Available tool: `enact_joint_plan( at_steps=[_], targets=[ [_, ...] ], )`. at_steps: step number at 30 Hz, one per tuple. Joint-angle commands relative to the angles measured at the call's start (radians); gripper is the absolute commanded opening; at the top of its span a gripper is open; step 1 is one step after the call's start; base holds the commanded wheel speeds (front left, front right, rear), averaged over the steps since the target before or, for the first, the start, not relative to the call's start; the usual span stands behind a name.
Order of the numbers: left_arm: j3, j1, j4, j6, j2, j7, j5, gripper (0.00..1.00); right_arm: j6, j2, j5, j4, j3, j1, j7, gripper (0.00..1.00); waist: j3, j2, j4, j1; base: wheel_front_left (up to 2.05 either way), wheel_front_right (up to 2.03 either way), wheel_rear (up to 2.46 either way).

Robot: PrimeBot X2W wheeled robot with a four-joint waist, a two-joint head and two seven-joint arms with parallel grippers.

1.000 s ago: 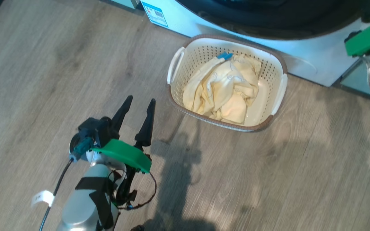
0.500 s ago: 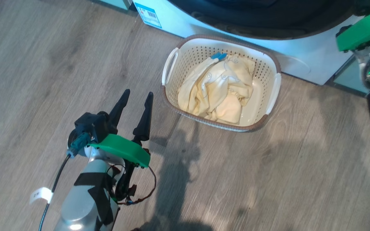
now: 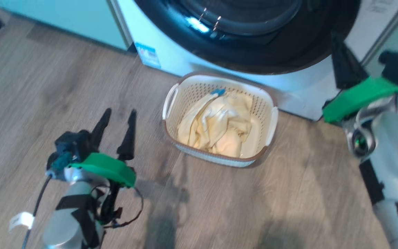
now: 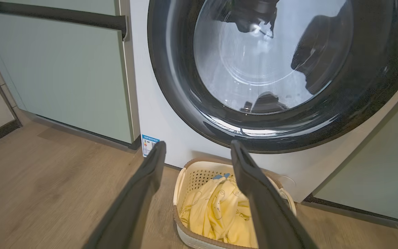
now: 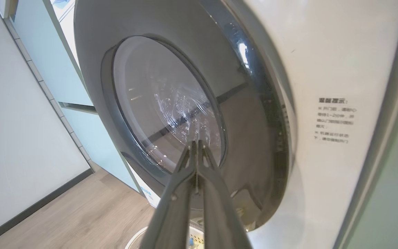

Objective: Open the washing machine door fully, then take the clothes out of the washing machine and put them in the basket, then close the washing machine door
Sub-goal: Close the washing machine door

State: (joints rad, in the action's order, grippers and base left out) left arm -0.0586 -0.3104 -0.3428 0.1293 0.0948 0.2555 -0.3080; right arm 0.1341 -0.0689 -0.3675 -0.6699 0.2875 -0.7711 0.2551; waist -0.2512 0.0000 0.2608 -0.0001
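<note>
**Laundry out, door back against the machine, right arm nearest**

The large round washing machine door [image 4: 271,65], with its glossy black rim and bulging clear glass, lies flat or very nearly flat against the big white front-loading washing machine [image 3: 171,58]; whether it has latched cannot be told. Directly facing it is the right gripper [image 5: 196,142], its two dark fingers pressed together and empty, aimed at the lower part of the glass from close by; contact cannot be made out. Beneath the door, on the wood floor [image 3: 29,103], the small cream perforated plastic basket [image 3: 192,91] holds the pale yellow clothes [image 3: 216,126]. The left gripper [image 3: 119,114], fingers spread wide and empty, hangs low to the basket's left, well apart from the door. Any final push would likely fall to the right arm, straight ahead into the door.
</note>
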Motion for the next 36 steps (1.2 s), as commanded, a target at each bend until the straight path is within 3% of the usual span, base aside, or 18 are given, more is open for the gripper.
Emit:
enact_joint_plan(
  at_steps=[1,3,4,5,8,9,19,36],
  targets=[
    [0.046,-0.014,0.022,0.001,0.039,0.006,0.005,1.0,-0.003,0.018,-0.007,0.036,0.01,0.012,0.007,0.0,0.046,0.0,-0.035,0.0001,0.0,0.0,0.0],
    [0.058,-0.009,0.009,0.001,0.057,0.006,0.008,1.0,-0.003,0.018,-0.014,0.047,0.006,0.055,0.007,0.0,0.078,0.0,-0.054,0.0001,0.0,0.0,0.0],
    [0.058,-0.006,0.0,0.001,0.066,0.006,0.005,1.0,-0.003,0.018,-0.017,0.052,0.002,0.077,0.007,0.09,0.093,0.0,-0.064,0.0001,0.0,0.0,0.0],
    [0.055,-0.004,-0.008,0.001,0.079,0.006,0.003,1.0,-0.003,0.018,-0.019,0.057,-0.002,0.099,0.007,0.27,0.106,0.0,-0.075,0.0001,0.0,0.0,0.0],
    [0.051,0.001,-0.027,0.001,0.115,0.006,-0.008,1.0,-0.003,0.018,-0.02,0.066,-0.017,0.164,0.007,0.56,0.149,0.0,-0.107,0.0001,0.0,0.0,0.0],
    [0.049,0.005,-0.034,0.001,0.125,0.006,-0.012,1.0,-0.003,0.018,-0.012,0.071,-0.023,0.184,0.007,0.98,0.162,0.0,-0.118,0.0001,0.0,0.0,0.0],
    [0.048,0.055,-0.085,0.001,0.193,0.006,-0.081,1.0,-0.003,0.019,0.038,0.163,-0.17,0.396,0.007,1.0,0.255,0.0,-0.221,0.0001,0.0,0.0,0.0],
    [0.111,0.113,-0.126,0.001,0.196,0.006,-0.091,1.0,-0.003,0.019,0.123,0.329,-0.264,0.639,0.007,1.0,0.318,0.0,-0.347,0.0001,0.0,0.0,0.0]
  ],
)
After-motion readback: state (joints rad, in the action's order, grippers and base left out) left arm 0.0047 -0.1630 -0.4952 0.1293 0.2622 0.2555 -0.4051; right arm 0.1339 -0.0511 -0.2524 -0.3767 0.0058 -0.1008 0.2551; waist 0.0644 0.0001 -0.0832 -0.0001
